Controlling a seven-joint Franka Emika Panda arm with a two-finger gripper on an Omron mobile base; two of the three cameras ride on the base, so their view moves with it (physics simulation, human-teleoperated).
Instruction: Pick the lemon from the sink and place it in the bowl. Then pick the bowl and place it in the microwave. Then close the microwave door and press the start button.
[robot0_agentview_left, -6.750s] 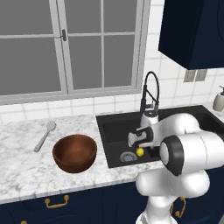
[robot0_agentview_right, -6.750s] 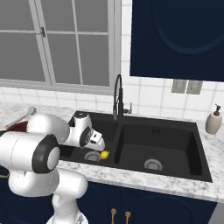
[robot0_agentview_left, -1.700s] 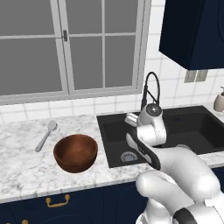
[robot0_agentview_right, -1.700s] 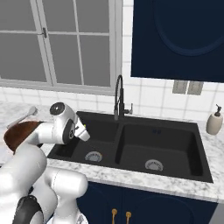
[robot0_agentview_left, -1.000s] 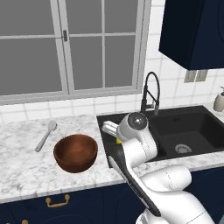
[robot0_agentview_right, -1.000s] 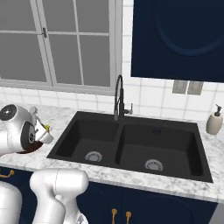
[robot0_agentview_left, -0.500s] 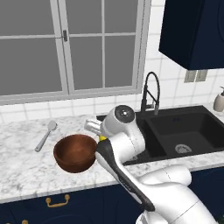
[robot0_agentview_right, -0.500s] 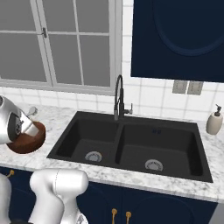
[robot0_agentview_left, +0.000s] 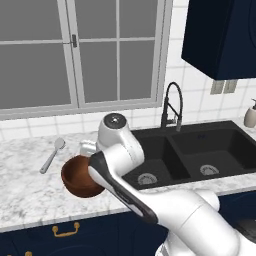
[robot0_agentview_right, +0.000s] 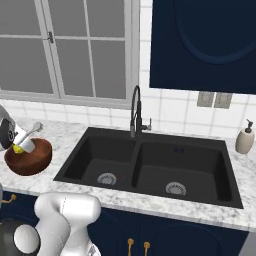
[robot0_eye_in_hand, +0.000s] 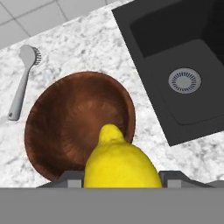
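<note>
The lemon (robot0_eye_in_hand: 118, 164) is bright yellow and sits between my fingers, just above the near rim of the bowl (robot0_eye_in_hand: 74, 122). My gripper (robot0_agentview_right: 20, 147) is shut on the lemon (robot0_agentview_right: 18, 148) and hovers over the reddish-brown wooden bowl (robot0_agentview_right: 28, 159), which stands on the marble counter left of the sink (robot0_agentview_right: 150, 162). In the left base view my arm crosses in front of the bowl (robot0_agentview_left: 77, 179) and hides its right side. The black sink (robot0_agentview_left: 200, 150) holds nothing but its steel drains. The microwave is out of view.
A grey dish brush (robot0_eye_in_hand: 21, 81) lies on the counter beyond the bowl. The black arched faucet (robot0_agentview_right: 136, 112) rises behind the sink. A soap dispenser (robot0_agentview_right: 245, 138) stands at the far right. A window runs along the wall, with dark blue cabinets above right.
My arm has swung left from the sink's left edge to above the bowl, carrying the lemon with it. The bowl and brush have not moved.
</note>
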